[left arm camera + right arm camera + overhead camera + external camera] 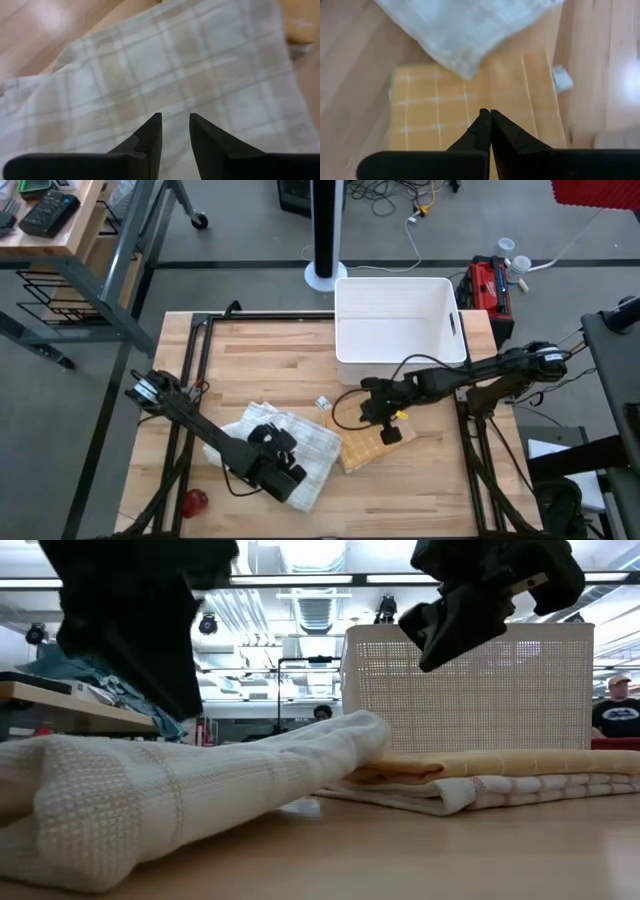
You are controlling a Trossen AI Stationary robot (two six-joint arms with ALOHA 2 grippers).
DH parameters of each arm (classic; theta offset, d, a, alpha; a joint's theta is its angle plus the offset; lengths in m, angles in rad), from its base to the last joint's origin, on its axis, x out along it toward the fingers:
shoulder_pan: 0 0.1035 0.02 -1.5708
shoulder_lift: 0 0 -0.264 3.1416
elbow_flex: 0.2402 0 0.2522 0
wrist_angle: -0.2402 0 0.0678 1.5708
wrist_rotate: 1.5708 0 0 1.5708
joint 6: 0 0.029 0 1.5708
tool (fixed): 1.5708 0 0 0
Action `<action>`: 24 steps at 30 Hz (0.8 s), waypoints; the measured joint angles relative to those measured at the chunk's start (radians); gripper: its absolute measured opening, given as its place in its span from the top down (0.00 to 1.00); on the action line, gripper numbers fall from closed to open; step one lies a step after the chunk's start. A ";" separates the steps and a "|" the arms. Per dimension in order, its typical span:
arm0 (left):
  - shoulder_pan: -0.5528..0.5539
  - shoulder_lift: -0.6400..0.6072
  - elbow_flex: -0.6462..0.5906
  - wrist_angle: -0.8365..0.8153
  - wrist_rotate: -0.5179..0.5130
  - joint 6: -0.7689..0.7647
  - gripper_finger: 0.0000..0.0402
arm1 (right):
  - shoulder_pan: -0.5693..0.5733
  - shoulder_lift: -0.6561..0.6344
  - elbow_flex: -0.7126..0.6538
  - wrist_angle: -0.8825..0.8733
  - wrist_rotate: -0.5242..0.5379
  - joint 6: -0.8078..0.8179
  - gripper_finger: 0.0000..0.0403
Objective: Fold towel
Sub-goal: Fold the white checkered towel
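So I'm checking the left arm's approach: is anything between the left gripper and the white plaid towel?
Nothing visible. The left gripper hangs right over the white plaid towel, fingers slightly apart, bare cloth ahead.

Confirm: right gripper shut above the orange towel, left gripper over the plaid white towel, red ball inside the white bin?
Not the ball. The high view shows the red ball on the table near the left arm; the white bin looks empty. Right gripper, orange towel, left gripper and white towel are as stated.
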 joint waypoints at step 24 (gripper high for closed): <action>0.009 0.190 -0.002 0.384 0.084 0.230 0.81 | 0.271 0.156 -0.021 0.296 0.008 -0.315 0.99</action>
